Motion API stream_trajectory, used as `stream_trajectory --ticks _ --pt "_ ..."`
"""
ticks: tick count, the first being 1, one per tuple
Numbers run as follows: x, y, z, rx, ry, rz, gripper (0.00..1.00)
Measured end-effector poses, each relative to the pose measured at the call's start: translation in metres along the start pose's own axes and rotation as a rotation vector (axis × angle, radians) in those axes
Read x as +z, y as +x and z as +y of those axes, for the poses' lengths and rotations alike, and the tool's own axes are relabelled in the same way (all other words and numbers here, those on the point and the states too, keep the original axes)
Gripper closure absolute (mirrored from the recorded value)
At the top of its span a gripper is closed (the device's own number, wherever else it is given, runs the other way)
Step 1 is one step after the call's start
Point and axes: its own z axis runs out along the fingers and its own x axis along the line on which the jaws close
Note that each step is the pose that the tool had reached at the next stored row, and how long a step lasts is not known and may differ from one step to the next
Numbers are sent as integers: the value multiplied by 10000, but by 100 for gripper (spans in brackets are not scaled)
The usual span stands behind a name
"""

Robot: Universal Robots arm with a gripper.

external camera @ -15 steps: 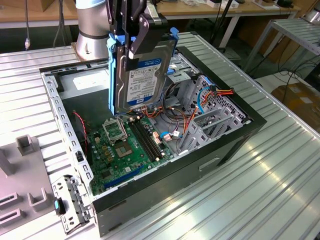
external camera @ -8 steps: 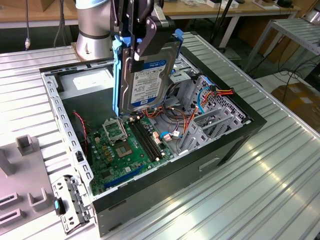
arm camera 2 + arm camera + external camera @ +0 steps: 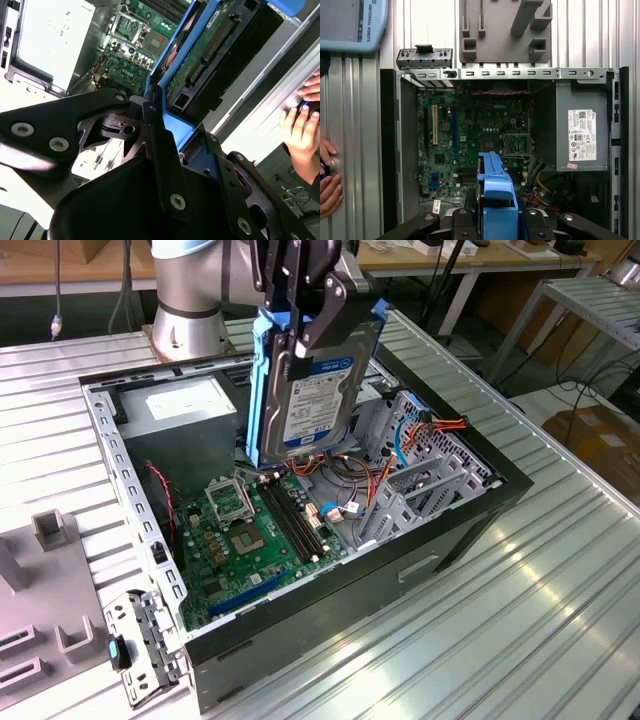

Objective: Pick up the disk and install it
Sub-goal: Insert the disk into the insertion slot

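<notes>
Claw [image 3: 306, 332] clamps the disk [image 3: 318, 405] upright, long axis near vertical.

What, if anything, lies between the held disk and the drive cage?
No solid obstacle shows. The gripper holds the disk upright over the motherboard; loose orange and blue cables run beside the drive cage.

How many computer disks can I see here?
1. The disk is gripped by the pincer, held on edge above the open computer case. More could be hidden inside the metal cage.
</notes>
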Motion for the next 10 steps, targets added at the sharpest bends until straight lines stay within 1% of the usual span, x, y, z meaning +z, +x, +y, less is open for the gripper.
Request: stream_trajectory --ticks 6,10 --pt "1 8 -109 -1 0 0 63" --pt "1 16 -146 0 1 0 63"
